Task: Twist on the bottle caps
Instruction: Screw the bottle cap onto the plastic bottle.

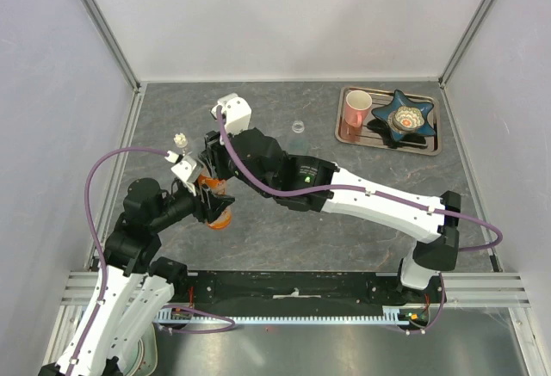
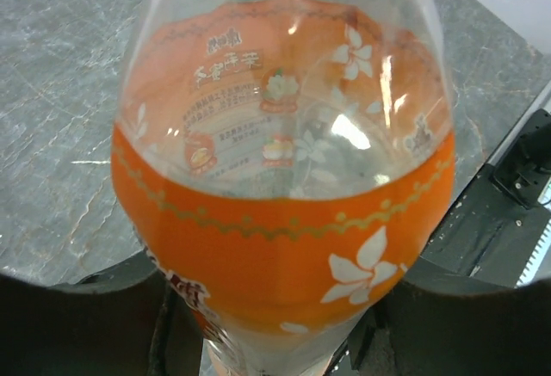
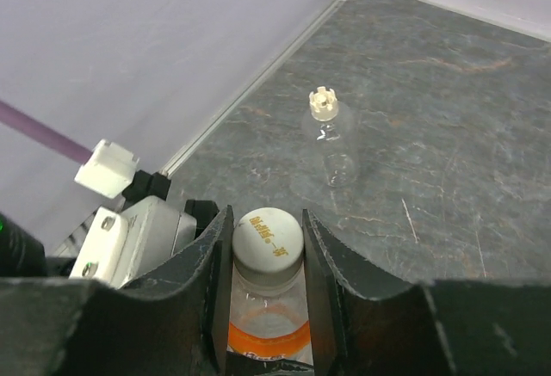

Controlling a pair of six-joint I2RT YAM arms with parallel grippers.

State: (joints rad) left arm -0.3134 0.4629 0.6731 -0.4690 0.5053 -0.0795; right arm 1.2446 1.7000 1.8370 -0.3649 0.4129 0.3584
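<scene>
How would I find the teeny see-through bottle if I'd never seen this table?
Look at the grey table, on its left side near the wall. Just beyond the orange bottle, a tiny clear bottle stands all by itself. It is much smaller than the orange one, see-through, and wears a pale notched cap.

I'm looking out over a grey, stone-patterned table top [image 1: 301, 247], pale veins running across it. Plain whitish-lilac panels are closing me in: the back wall [image 1: 293, 15] is standing across the far edge, the left wall [image 1: 43, 92] and right wall [image 1: 516, 92] are flanking the sides. Two aluminium posts [image 1: 99, 23] are slanting up at the far corners. Soft, even light is falling over everything. At the far right a metal tray [image 1: 362, 138] is sitting on the table, carrying a pink mug [image 1: 356, 107] beside a blue star-shaped dish [image 1: 405, 118]. An aluminium rail [image 1: 482, 288] is running along the near edge.
</scene>
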